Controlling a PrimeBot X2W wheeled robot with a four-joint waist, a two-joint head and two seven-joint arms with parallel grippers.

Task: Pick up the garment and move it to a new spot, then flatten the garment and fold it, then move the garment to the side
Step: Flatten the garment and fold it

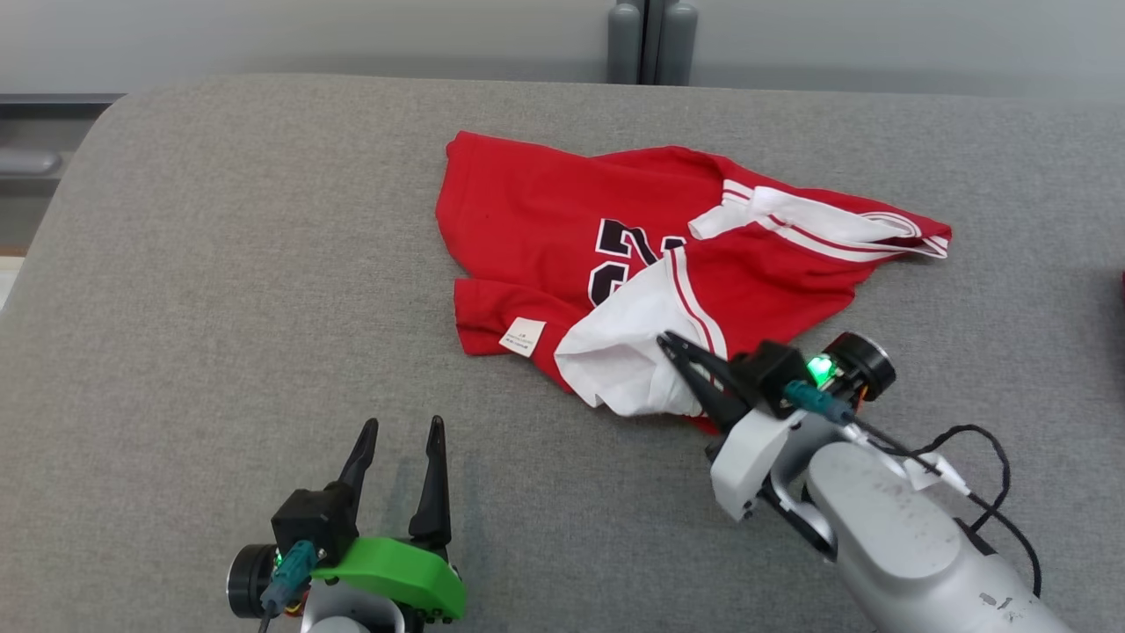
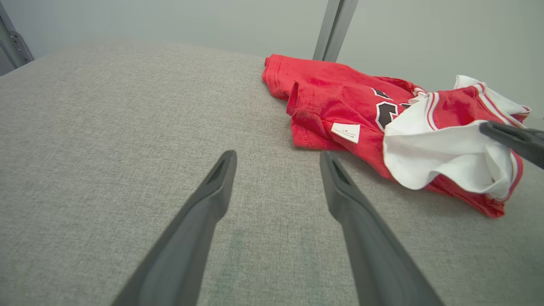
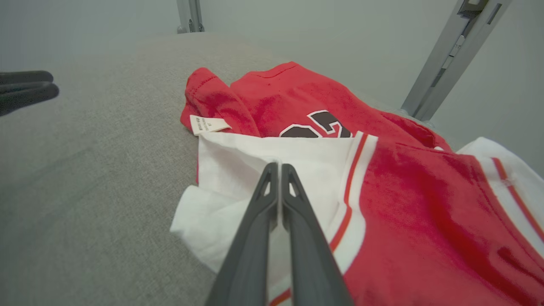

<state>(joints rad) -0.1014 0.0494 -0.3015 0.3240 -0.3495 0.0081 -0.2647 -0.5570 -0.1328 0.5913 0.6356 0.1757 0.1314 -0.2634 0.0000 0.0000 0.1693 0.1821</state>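
The garment, a red jersey with white sleeves and black digits, lies crumpled on the grey table at centre right. Its small white label faces up on the near hem. My right gripper is shut on the near white sleeve, fingers pressed together with white cloth pinched between them. In the left wrist view the garment lies ahead to the right, and the sleeve looks bunched up around the right fingers. My left gripper is open over bare table, well left of the garment.
The grey padded table curves away at its left edge. Grey posts stand behind the far edge. A sliver of something red shows at the right border. A black cable loops off my right forearm.
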